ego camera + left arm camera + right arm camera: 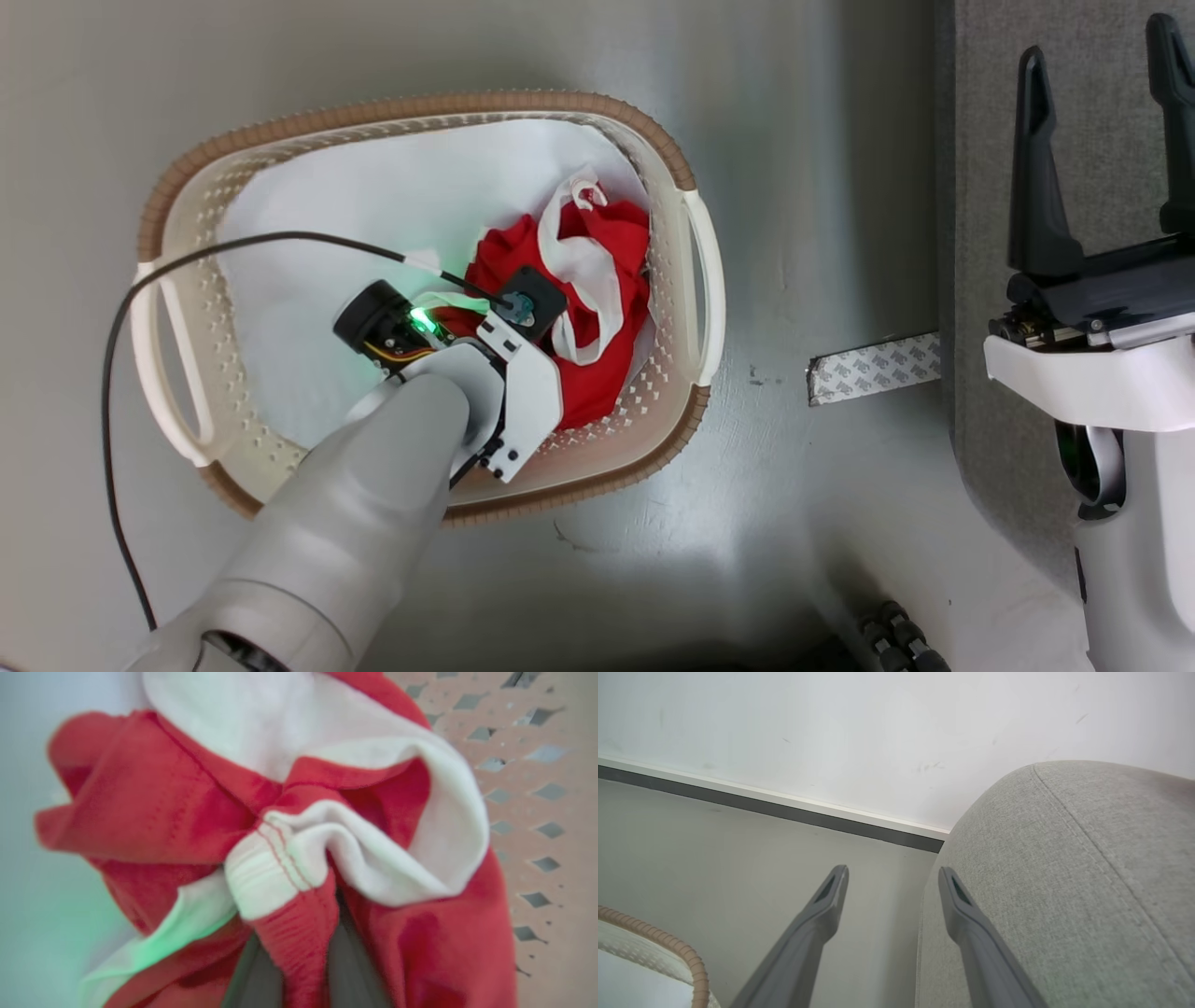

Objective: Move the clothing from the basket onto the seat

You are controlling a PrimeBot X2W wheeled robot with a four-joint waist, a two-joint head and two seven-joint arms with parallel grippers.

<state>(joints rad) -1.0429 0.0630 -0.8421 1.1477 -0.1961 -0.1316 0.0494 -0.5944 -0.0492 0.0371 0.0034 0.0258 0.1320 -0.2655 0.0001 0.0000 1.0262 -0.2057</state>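
The red clothing [611,373] with white trim lies bunched in the right half of the cream basket [420,105]. My left arm [373,495] reaches down into the basket, its wrist right over the heap. In the left wrist view my left gripper [299,933] is shut on a red elastic fold of the clothing [140,802], which is gathered tightly around the fingers. My right gripper [1097,42] stands open with nothing in it above the edge of the grey seat [980,187]. The right wrist view has the same gripper [893,872] open beside the seat [1064,882].
A plain white cloth lining [373,205] covers the basket's bottom. A black cable [121,373] loops over the basket's left rim. A strip of tape [873,369] lies on the grey floor between basket and seat. A white wall with a dark baseboard [784,812] stands beyond.
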